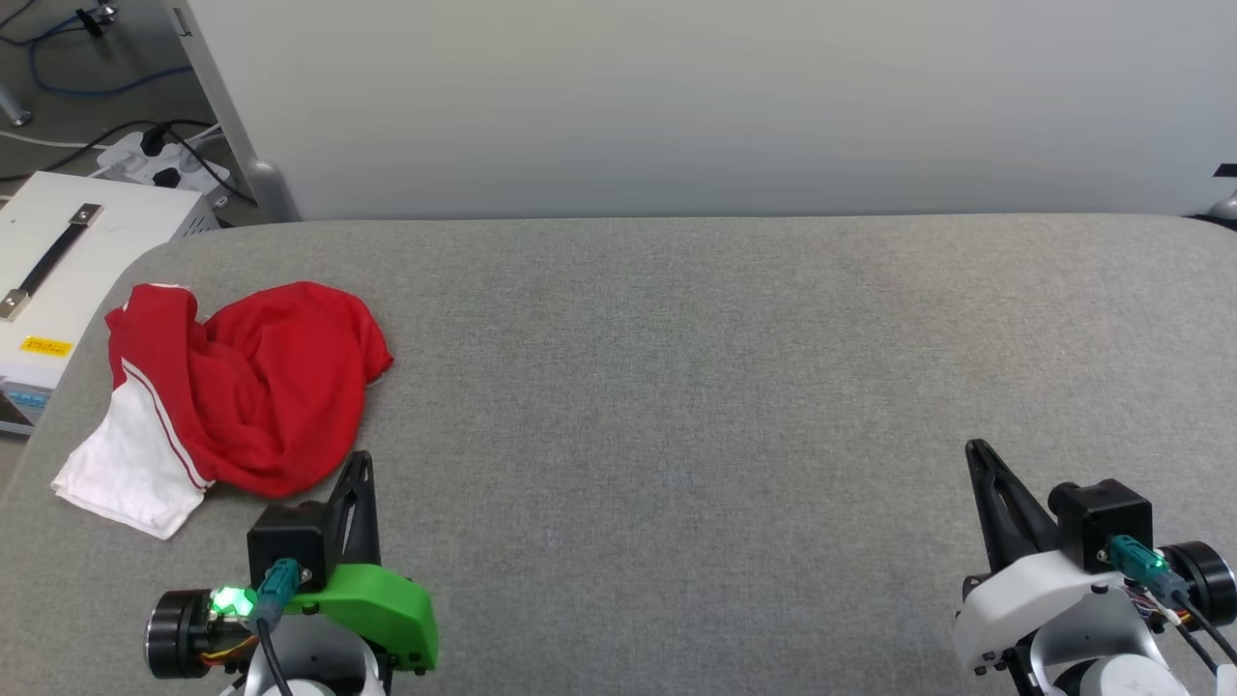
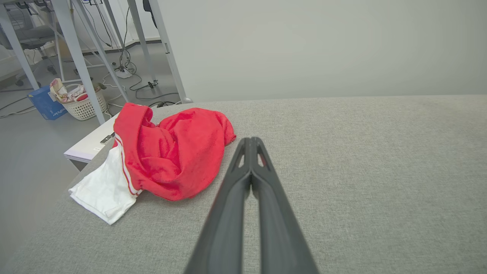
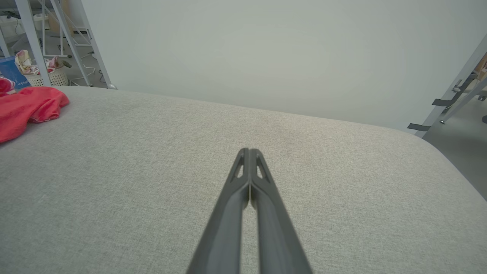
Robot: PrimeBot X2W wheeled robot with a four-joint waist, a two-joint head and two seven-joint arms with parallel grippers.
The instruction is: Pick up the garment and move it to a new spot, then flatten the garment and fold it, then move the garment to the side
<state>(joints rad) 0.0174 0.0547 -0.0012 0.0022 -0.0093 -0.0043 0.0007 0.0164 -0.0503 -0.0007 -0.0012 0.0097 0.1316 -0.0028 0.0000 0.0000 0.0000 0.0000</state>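
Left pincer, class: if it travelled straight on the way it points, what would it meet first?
Likely the pale wall: the shut left pincer aims just right of the red jersey, over the grey padded table. Height is unclear, so it might graze the table first.

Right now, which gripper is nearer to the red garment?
Left. The left gripper is close beside the garment, at its near edge; the right gripper is far off to its right.
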